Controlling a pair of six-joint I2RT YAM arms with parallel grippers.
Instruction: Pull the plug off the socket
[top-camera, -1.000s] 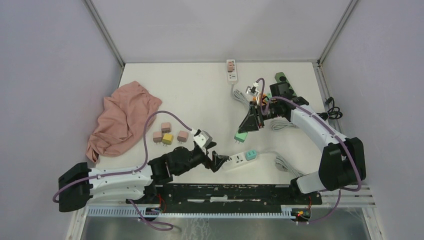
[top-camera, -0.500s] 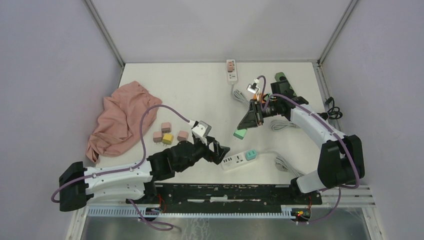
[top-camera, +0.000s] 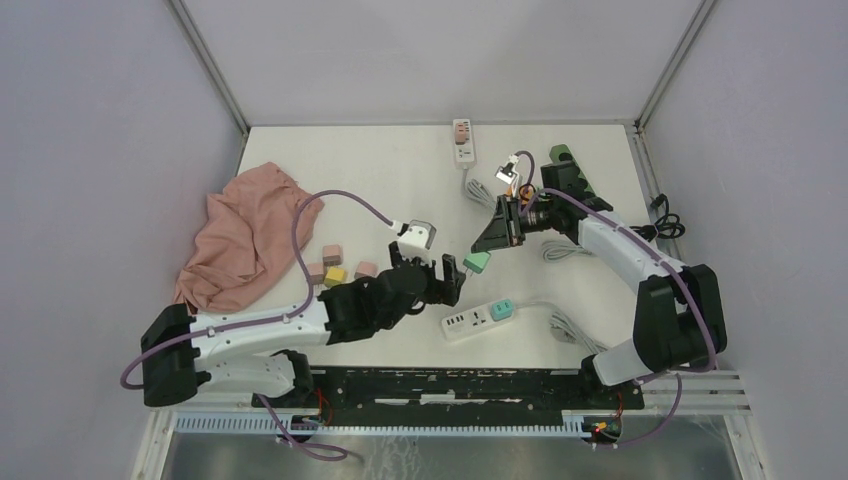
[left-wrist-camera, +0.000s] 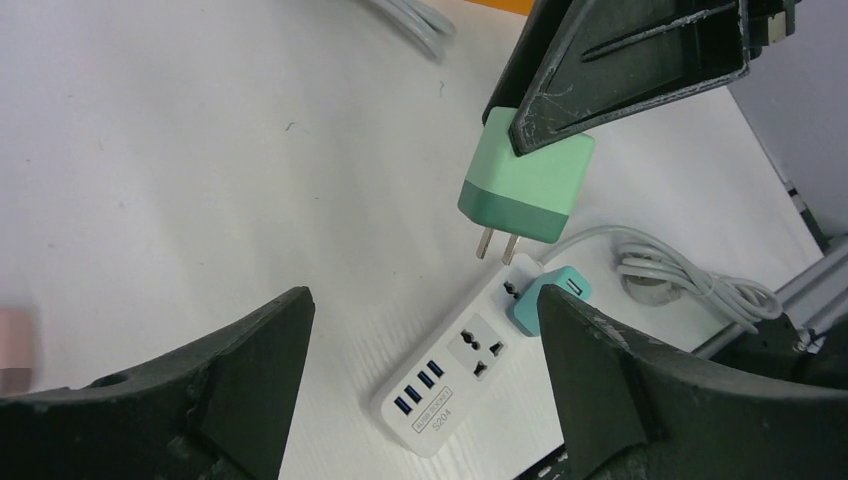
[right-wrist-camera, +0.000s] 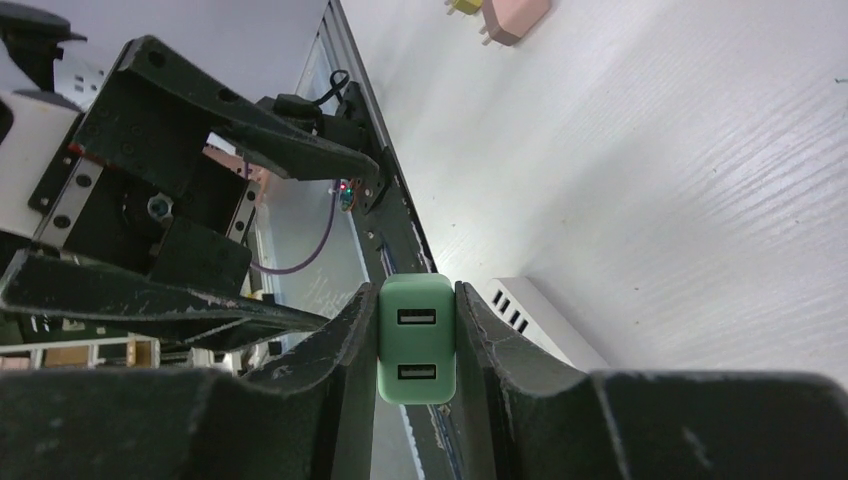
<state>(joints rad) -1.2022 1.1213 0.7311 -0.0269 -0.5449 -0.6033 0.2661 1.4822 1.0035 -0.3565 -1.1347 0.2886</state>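
Observation:
My right gripper (top-camera: 487, 250) is shut on a mint-green USB plug (top-camera: 476, 263) and holds it in the air, prongs down, free of the socket. The plug also shows between the fingers in the right wrist view (right-wrist-camera: 417, 340) and above the strip in the left wrist view (left-wrist-camera: 525, 185). The white power strip (top-camera: 470, 320) lies on the table with a teal plug (top-camera: 502, 310) still in it; both show in the left wrist view, the strip (left-wrist-camera: 450, 385) and the teal plug (left-wrist-camera: 548, 298). My left gripper (top-camera: 447, 283) is open and empty, above and left of the strip.
A pink cloth (top-camera: 245, 235) lies at the left, with several pink and yellow plug cubes (top-camera: 335, 270) beside it. A white strip with a pink plug (top-camera: 462, 138) and a green strip (top-camera: 570, 165) lie at the back. Coiled cables (top-camera: 565, 325) lie right of the strip.
My left gripper has risen and moved away from the near edge. My right gripper has held the green plug almost in place.

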